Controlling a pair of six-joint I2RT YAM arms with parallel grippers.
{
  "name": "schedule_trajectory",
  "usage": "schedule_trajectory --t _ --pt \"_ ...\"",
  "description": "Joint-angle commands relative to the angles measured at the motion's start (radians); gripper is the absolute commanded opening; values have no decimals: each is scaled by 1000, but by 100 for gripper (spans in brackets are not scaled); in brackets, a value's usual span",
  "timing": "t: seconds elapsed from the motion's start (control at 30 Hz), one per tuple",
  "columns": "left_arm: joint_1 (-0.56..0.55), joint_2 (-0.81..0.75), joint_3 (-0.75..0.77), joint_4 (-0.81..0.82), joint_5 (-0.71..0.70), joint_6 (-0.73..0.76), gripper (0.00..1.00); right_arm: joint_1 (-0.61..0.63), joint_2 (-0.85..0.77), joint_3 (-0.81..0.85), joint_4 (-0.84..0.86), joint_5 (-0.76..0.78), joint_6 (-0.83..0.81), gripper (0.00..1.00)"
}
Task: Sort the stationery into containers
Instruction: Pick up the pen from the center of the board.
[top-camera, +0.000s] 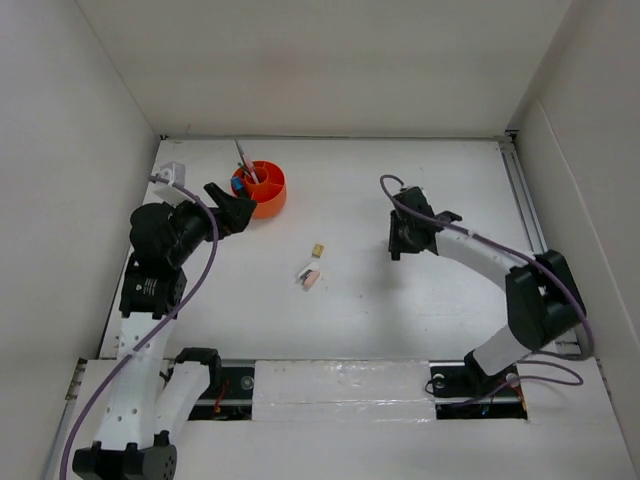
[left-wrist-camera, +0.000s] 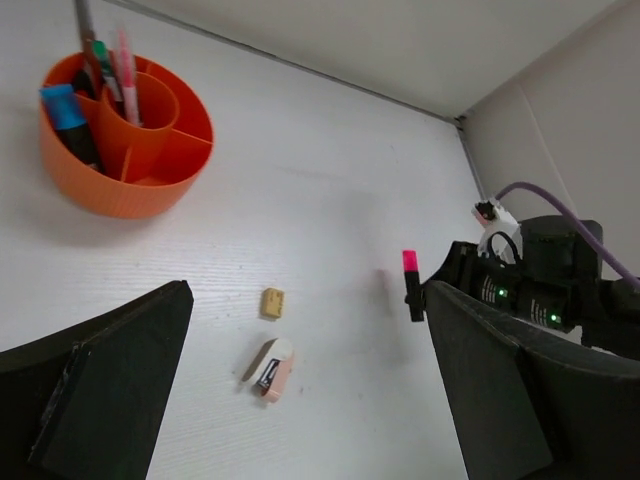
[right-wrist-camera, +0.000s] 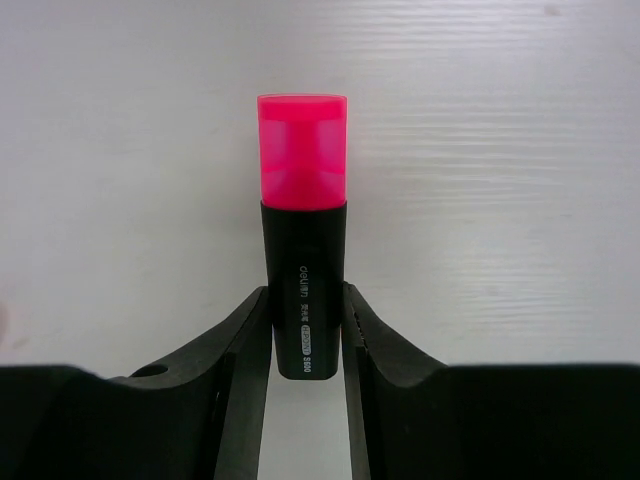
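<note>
Round orange plastic tub (top-camera: 262, 190) holds blue-capped black marker (left-wrist-camera: 65, 115) and thin pens (left-wrist-camera: 125, 65).
Right tool (right-wrist-camera: 305, 300) clamped on pink-capped black marker (right-wrist-camera: 303, 250), well apart from tub.
Left tool (left-wrist-camera: 310, 390) wide open, empty, beside tub.
Remaining on tabletop (top-camera: 420, 310): small tan eraser (left-wrist-camera: 272, 302), pink-and-white eraser (left-wrist-camera: 272, 368).

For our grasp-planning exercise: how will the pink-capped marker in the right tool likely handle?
Probably stiff: the pink-capped marker stands straight in the right tool. Its smooth barrel, pinched only at the lower end, might slip or pivot.
</note>
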Motion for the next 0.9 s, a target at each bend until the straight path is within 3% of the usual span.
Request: schedule_trajectory --t 0.0,0.23,0.47,0.87 --pt "-4 55 -27 85 185 -31 100 153 -169 -4 149 -24 -13 0" --pt "-4 148 -105 254 426 -115 100 345 -236 62 329 -129 10 0" --pt "-4 182 -105 245 439 -106 100 451 -110 244 340 -117 -31 0" --pt "-4 219 -125 230 394 -102 100 574 -48 352 383 -143 -63 0"
